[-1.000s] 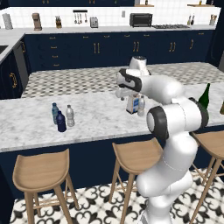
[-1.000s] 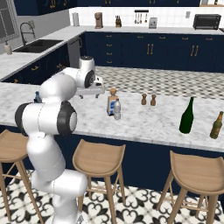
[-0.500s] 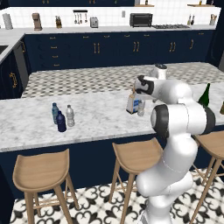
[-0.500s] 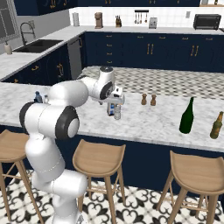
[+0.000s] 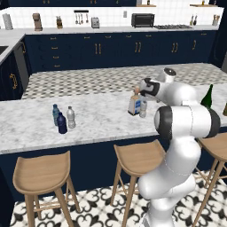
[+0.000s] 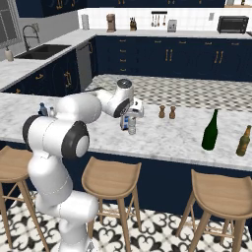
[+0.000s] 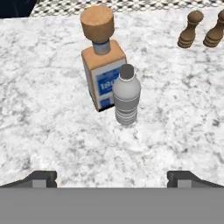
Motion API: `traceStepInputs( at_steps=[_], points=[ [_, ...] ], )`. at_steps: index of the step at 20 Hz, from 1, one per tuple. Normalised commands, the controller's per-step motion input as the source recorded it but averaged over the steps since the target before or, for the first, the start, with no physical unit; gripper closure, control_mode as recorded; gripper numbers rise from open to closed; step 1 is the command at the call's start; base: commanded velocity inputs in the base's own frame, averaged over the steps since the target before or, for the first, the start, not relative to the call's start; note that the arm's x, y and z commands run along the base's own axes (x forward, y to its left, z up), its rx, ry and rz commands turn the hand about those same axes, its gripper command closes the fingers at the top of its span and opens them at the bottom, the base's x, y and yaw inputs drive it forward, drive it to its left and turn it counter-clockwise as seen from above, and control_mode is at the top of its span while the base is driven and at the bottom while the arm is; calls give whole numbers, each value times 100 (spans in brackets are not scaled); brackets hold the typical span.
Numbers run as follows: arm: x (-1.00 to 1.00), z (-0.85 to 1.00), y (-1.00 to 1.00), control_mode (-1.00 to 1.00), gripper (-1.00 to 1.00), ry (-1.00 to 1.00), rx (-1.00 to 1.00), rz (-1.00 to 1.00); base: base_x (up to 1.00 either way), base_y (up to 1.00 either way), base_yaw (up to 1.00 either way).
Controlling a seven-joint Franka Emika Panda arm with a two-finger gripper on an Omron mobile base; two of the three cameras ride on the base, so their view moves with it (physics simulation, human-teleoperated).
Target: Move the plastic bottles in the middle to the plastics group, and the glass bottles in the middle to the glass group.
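We saw a small clear plastic bottle [image 7: 127, 95] with a dark grey cap and a ribbed body, standing upright on the marble desk [image 7: 43, 122]. It stood just in front of the glass bottle [image 7: 102, 72], which was squat and square-shouldered, with a blue-and-white label and a round brown cork stopper. From the glass bottle, two small brown wooden shakers [image 7: 201, 29] stood apart to the right in the hand view. The white arm was bent low over the desk, and the fingers [image 7: 111, 177] hung released and wide apart, near the plastic bottle but not touching it. Well apart from the glass bottle, one more clear bottle [image 5: 70, 117] stood beside a pale-blue bottle [image 5: 55, 113] and a dark navy bottle [image 5: 62, 123]. On the other side stood a tall dark green wine bottle [image 6: 210, 130].
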Motion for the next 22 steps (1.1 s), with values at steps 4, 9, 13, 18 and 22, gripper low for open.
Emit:
traceStepInputs(
  at_steps=[4, 9, 13, 18, 22],
  points=[
    [52, 5, -1, -100, -100, 11, -28, 14, 0, 0, 0],
    [49, 8, 0, -100, -100, 28, -12, 19, 0, 0, 0],
    [25, -11, 0, -100, -100, 1, 0, 11, 0, 0, 0],
    [20, -19, -33, -100, -100, -5, 1, 1, 0, 0, 0],
    [18, -23, -15, -100, -100, -2, 0, 0, 0, 0, 0]
  ],
)
